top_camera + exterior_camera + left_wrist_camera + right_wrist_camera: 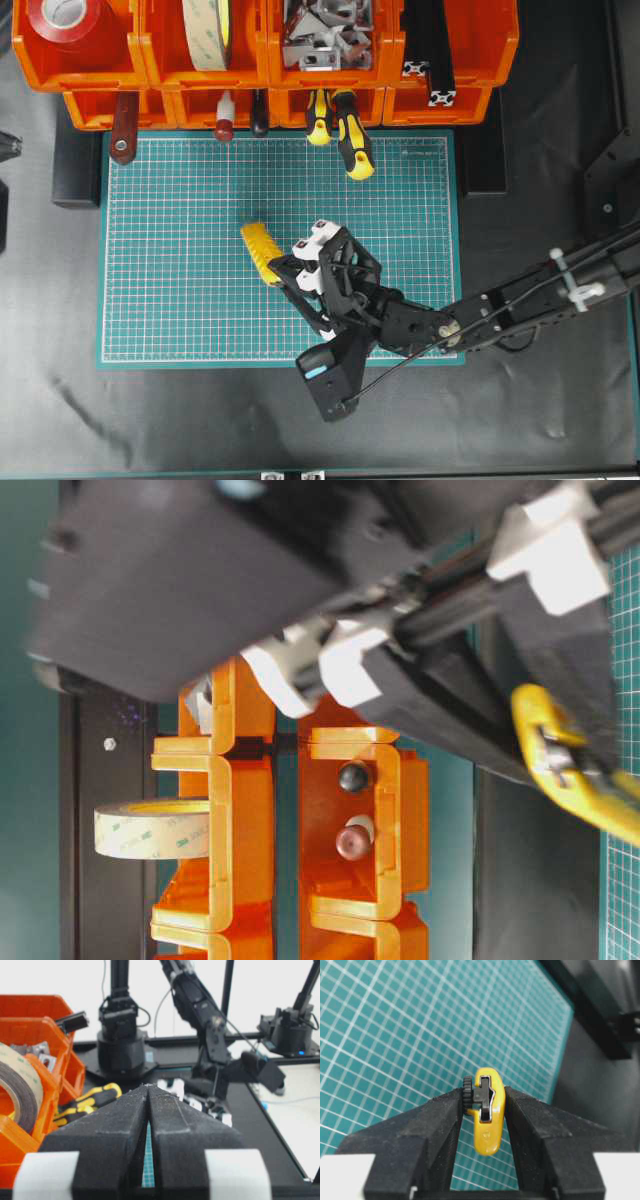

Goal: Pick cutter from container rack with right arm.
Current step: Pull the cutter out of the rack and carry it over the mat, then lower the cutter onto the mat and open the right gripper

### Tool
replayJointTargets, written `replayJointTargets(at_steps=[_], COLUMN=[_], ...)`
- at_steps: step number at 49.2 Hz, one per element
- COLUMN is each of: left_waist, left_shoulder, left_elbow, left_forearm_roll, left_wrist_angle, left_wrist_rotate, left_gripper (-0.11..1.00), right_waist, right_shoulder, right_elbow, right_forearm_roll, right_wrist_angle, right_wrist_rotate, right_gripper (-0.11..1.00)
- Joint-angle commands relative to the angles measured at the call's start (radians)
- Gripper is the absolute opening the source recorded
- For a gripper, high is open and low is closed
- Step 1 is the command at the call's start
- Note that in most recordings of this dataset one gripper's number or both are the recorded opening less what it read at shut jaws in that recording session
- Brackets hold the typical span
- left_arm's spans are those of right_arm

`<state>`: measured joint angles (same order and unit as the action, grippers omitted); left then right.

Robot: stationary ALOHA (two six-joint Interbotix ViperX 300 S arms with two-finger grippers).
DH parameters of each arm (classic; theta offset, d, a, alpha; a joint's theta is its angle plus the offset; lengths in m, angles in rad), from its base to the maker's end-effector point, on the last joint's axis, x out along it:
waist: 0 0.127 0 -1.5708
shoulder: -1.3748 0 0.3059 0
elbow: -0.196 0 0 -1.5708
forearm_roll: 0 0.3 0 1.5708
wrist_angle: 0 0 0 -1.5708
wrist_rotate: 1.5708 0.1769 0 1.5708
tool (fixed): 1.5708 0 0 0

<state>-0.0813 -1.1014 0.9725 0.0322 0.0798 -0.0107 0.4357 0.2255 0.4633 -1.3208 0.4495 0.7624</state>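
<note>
Screwdrivers (pixel 345 130) and container rack (pixel 200 60) beyond gripper-held (pixel 283 275) cutter (pixel 261 250)

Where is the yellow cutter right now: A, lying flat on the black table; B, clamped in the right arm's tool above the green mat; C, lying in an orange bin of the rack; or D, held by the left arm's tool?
B: the right tool pinches the cutter between both fingers over the green mat.

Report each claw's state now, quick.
Left claw: closed, holding nothing.
Right claw: closed on the yellow cutter, above the green mat.
</note>
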Motion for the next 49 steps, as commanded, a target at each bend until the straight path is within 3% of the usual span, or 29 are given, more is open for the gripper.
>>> replayJointTargets(at_steps=[1,25,45,49], left_waist=[-0.003,-0.003,-0.003,-0.003], left_shoulder=[0.012,0.015,0.014,0.015], left_elbow=[-0.014,-0.012,-0.011,-0.009], left_forearm_roll=[0.005,0.005,0.003,0.003], left_wrist_angle=[-0.011,-0.009,0.000,0.000], left_wrist_rotate=[0.000,0.000,-0.002,-0.002], left_gripper=[0.00,0.00,0.00,0.00], right_waist=[-0.006,-0.008,-0.017,-0.017], right_shoulder=[0.000,0.046,0.061,0.064], right_elbow=[-0.028,-0.011,-0.002,0.000], right_forearm_roll=[-0.011,0.000,0.041,0.061], right_wrist_angle=[-0.026,-0.089,-0.133,-0.146], right_wrist_rotate=[0.000,0.026,0.044,0.044], right_gripper=[0.27,0.27,0.27,0.36])
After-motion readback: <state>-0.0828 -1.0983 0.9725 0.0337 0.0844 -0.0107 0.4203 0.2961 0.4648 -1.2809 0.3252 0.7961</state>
